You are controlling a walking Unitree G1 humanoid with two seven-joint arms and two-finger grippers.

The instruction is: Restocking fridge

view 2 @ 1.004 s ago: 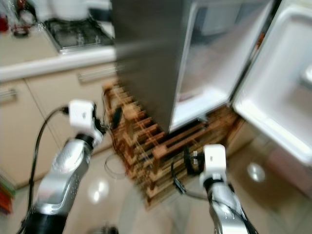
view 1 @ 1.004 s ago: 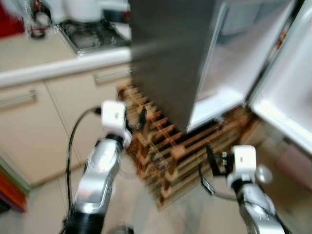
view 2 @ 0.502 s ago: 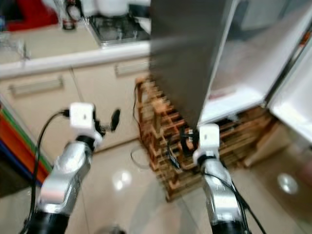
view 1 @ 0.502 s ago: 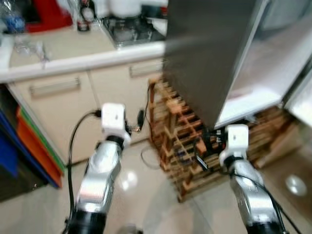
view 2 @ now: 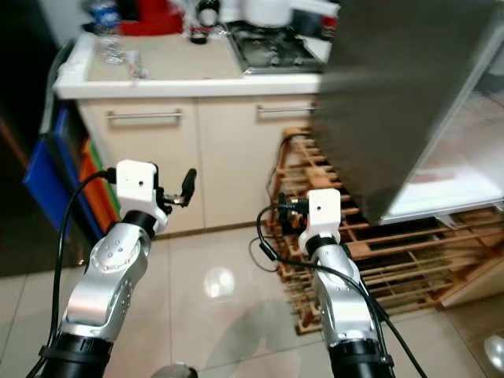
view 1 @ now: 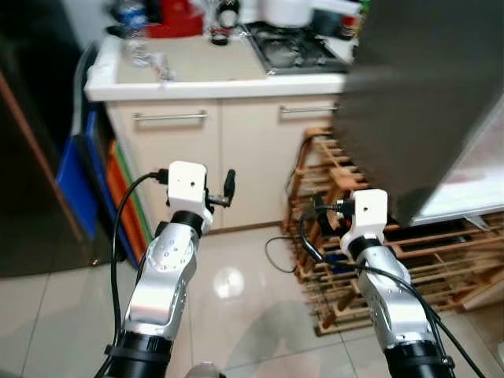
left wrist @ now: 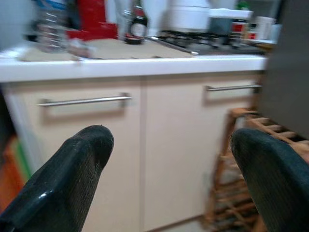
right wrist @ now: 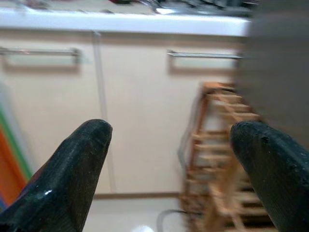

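The grey fridge (view 1: 425, 102) stands at the right, and a strip of its white inside (view 1: 476, 185) shows through the open door. Both arms are raised in front of me with nothing held. My left gripper (left wrist: 170, 135) is open, and the left wrist view looks between its fingers (left wrist: 67, 179) at the cream cabinet doors (view 1: 236, 157). My right gripper (right wrist: 170, 128) is open too, held near the wooden rack (view 1: 394, 260) below the fridge. No food item lies between either pair of fingers.
A counter (view 1: 197, 71) with a gas hob (view 1: 295, 51), a red container (view 1: 177, 12) and a bottle (view 1: 130, 12) runs along the back. Blue and orange flat items (view 1: 87, 181) lean beside the cabinets. A dark tall surface (view 1: 31, 134) stands at the left. A cable (view 1: 279, 252) lies on the glossy tiled floor.
The whole picture has swung left: the fridge has slid to the right edge, and the counter and cabinets show more fully and the dark surface has come into view. Both arms stay raised and open.
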